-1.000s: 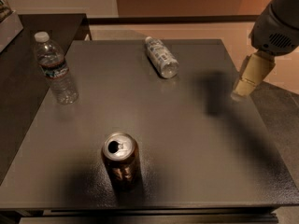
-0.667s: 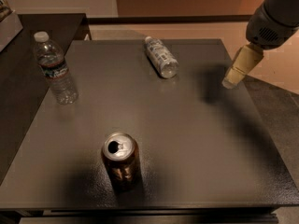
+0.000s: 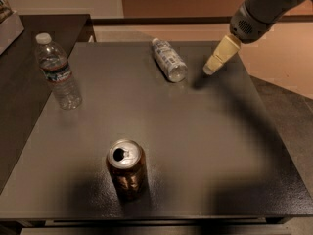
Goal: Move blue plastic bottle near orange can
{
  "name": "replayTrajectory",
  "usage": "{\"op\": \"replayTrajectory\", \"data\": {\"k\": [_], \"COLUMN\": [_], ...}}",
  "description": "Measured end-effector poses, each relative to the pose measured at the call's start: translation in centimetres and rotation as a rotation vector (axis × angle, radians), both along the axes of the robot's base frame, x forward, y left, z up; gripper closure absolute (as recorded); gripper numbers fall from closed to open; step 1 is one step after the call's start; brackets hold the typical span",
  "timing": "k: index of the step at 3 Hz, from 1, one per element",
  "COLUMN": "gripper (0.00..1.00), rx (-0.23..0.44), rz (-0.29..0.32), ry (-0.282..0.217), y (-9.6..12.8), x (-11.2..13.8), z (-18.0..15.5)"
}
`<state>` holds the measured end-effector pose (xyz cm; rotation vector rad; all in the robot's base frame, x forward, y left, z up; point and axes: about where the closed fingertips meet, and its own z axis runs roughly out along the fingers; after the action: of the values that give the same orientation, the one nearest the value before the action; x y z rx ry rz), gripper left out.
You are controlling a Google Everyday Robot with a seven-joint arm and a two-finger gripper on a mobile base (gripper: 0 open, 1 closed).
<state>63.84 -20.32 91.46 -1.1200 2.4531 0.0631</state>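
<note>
Tool [image 3: 210, 70], empty, opening unreadable, arm [image 3: 264, 9] edge-cropped, near toppled blue plastic bottle [image 3: 169, 60].

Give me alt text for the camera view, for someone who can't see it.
The gripper hovers just right of the blue plastic bottle, which lies on its side at the far end of a dark table. The orange can stands near the front edge; a clear water bottle stands at the far left.
</note>
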Motion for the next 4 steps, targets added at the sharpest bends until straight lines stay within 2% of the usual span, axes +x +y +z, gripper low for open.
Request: {"op": "replayTrajectory", "data": {"k": [1,2,3,4], "gripper": [0.0,0.0,0.0,0.0], "rx": [0.071,0.125,0.149,0.141], "rz": [-0.011,-0.009,-0.036,-0.092], "ry": [0.036,0.069,0.112,0.142], "y": [3.5,6.7,9.2,11.1], "x": [1.9,2.5,2.7,3.0], "z": [-0.8,-1.1,-1.9,-3.0]}}
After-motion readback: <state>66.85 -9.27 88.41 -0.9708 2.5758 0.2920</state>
